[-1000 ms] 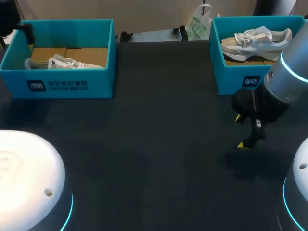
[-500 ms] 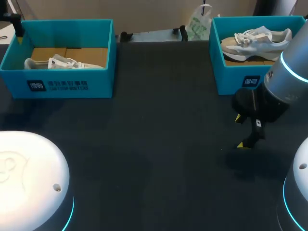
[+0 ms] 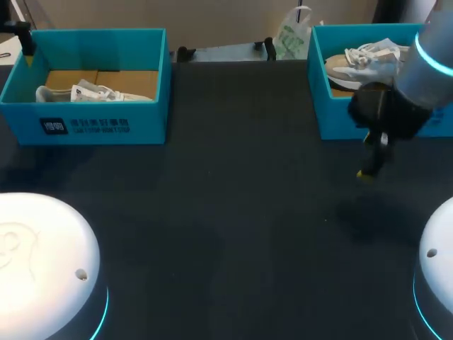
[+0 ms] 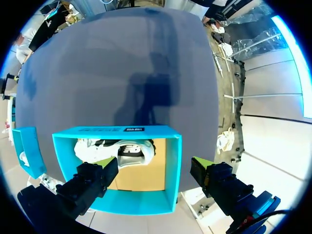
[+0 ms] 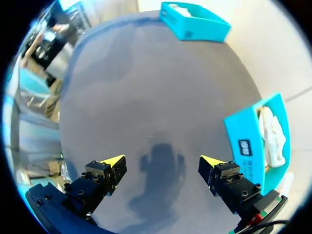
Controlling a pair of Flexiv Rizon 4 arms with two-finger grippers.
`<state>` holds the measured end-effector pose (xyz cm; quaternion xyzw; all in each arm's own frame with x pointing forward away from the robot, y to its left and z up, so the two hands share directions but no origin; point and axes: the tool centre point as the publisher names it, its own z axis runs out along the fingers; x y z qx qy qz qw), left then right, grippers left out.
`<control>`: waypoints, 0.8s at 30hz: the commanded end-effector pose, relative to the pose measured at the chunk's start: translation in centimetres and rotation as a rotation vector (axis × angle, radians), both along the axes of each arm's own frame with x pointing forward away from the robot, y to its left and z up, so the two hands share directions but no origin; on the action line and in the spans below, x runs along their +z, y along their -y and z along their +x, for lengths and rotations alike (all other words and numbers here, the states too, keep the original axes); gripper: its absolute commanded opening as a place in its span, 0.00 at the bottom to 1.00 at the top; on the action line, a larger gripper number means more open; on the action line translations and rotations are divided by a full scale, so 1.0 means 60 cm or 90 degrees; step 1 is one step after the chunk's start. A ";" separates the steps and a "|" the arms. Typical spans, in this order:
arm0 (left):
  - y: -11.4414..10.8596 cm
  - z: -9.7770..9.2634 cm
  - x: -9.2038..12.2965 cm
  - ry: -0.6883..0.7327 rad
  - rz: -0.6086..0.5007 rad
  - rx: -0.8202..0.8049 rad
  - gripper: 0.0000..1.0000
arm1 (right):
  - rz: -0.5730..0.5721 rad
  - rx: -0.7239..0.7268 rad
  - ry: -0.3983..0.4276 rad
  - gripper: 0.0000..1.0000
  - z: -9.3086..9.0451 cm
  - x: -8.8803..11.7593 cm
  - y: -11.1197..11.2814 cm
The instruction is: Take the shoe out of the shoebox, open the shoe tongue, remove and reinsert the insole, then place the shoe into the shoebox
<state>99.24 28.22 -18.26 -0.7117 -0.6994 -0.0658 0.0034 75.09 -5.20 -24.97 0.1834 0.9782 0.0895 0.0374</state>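
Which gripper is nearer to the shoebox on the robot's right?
Right. The right gripper is just before the right shoebox; the left gripper hangs over the left shoebox.

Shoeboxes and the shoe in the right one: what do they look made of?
Left shoebox and right shoebox: likely cardboard, matte teal outside, with a plain brown floor showing inside. Shoe: seemingly textile or mesh with synthetic panels, white and beige, laced; exact fabric can't be told.
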 end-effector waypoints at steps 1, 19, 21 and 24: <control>0.000 -0.001 0.000 0.001 0.001 0.000 1.00 | -0.089 -0.084 -0.056 1.00 0.065 0.027 0.003; 0.000 -0.001 0.000 0.001 0.001 0.000 1.00 | -0.075 -0.256 -0.051 1.00 0.132 0.038 0.024; 0.000 -0.001 0.000 0.001 0.001 0.000 1.00 | -0.060 -0.313 -0.061 1.00 0.164 0.051 0.029; 0.000 -0.001 0.000 0.001 0.001 0.000 1.00 | -0.080 -0.399 -0.051 1.00 0.228 0.077 0.044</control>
